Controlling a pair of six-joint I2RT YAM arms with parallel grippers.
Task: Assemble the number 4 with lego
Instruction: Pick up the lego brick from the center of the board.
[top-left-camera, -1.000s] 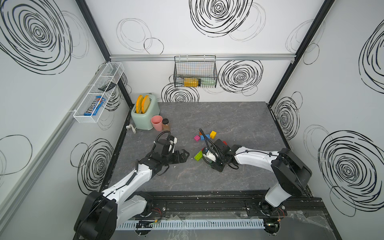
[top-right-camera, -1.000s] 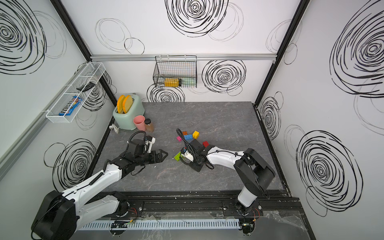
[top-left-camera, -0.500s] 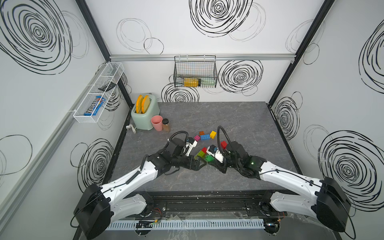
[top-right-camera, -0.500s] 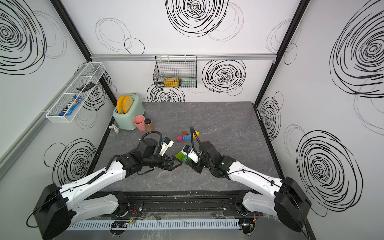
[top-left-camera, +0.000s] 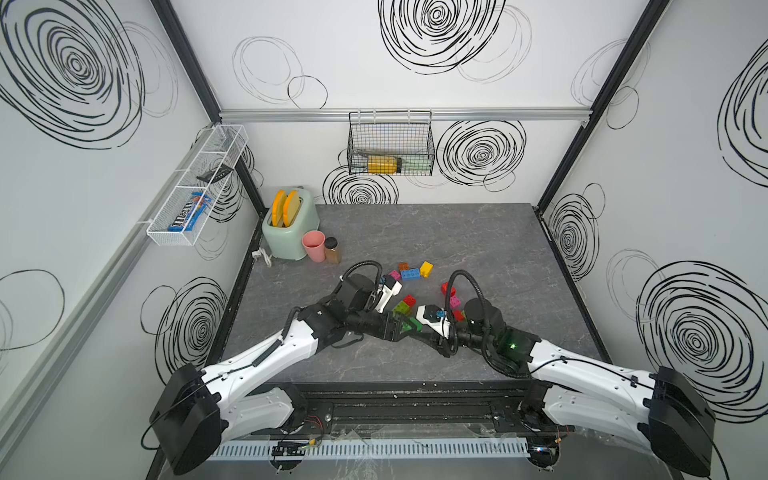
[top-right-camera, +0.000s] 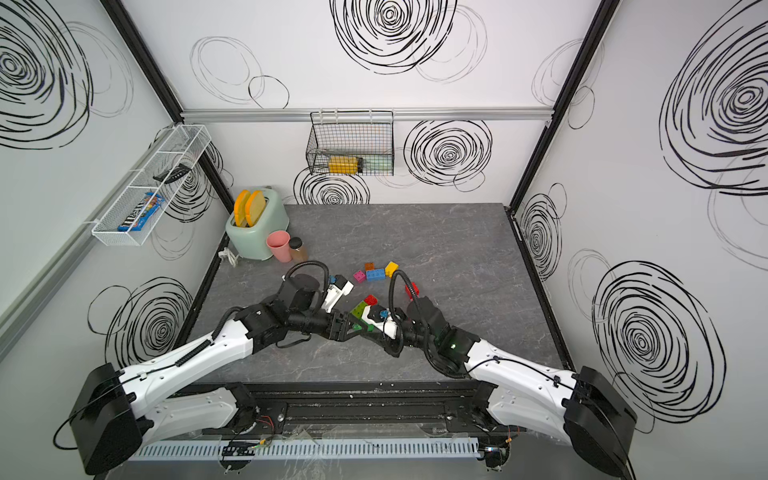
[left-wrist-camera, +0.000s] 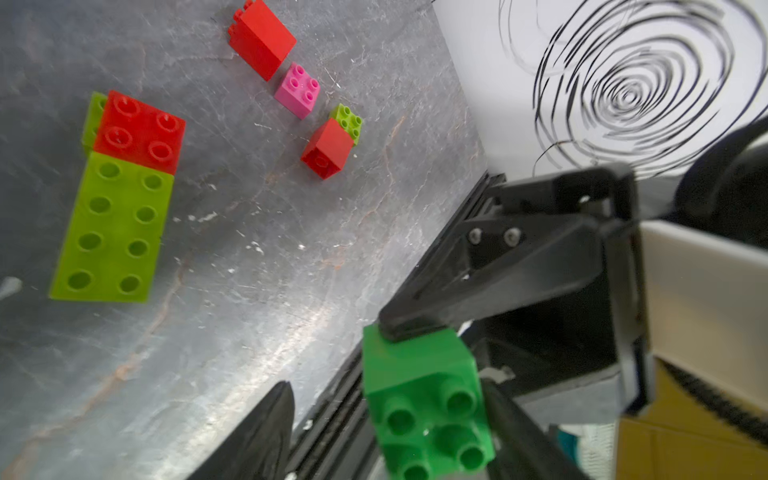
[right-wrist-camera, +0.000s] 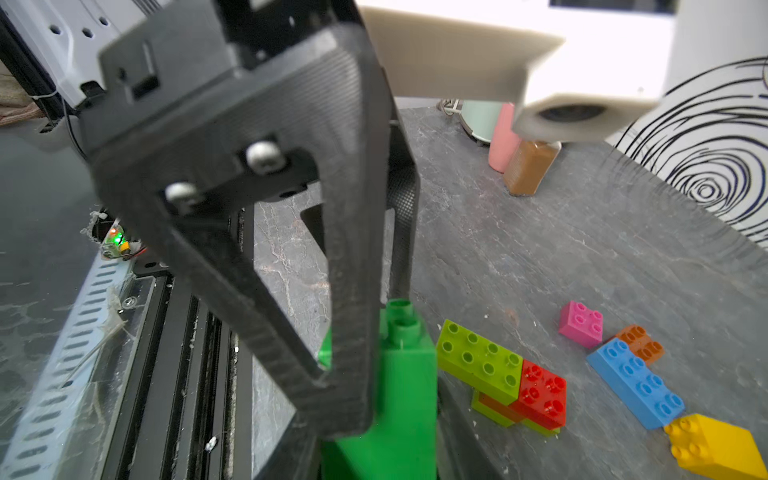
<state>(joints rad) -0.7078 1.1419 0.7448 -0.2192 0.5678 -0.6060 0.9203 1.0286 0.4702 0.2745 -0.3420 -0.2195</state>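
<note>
Left wrist view: green brick (left-wrist-camera: 419, 374) clear of the table (left-wrist-camera: 270, 291), studs toward the lens. Pinched by right fingers (left-wrist-camera: 490, 270), one tip flat on its side. Left fingers (left-wrist-camera: 266, 428) parted and straddling it, one just beside, the other apart. Beyond, on the table: long lime brick (left-wrist-camera: 112, 232) joined to red brick (left-wrist-camera: 139, 131).

Right wrist view: same green brick (right-wrist-camera: 407, 395) at the tips. Blue brick (right-wrist-camera: 636, 382), yellow brick (right-wrist-camera: 715, 449) and pink brick (right-wrist-camera: 582, 324) loose behind.

Both top views: green brick (top-left-camera: 411, 325) (top-right-camera: 358, 327) near front middle of table, between both arms.
</note>
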